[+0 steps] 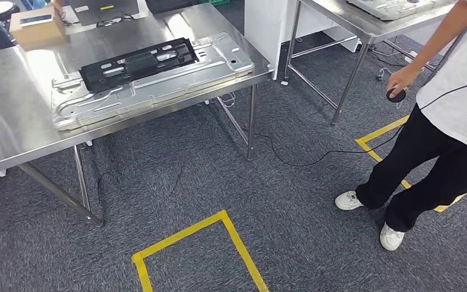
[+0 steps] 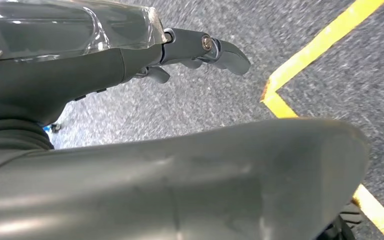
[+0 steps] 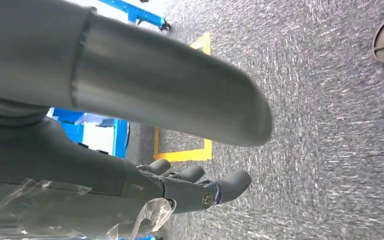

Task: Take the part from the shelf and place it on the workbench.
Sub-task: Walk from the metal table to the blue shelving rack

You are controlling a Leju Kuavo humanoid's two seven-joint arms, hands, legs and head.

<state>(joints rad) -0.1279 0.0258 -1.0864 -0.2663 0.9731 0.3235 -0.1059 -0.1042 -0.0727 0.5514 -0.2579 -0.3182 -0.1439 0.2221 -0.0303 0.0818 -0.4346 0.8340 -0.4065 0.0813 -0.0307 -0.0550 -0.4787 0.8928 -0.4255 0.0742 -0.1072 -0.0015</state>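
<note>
Steel desk [image 1: 24, 131] upper left carries a black part [image 1: 138, 62], grey carpet [image 1: 267, 201] below, left hand [image 2: 200, 50] and right hand [image 3: 200, 187] loose-fingered, holding nothing.

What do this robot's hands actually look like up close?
Each hand is dark grey. The left hand has a thick, rounded grey thumb and slimmer dark fingers with small silver pins at the joints. Clear plastic film wraps its back. The right hand looks the same, with crinkled clear film too.
</note>
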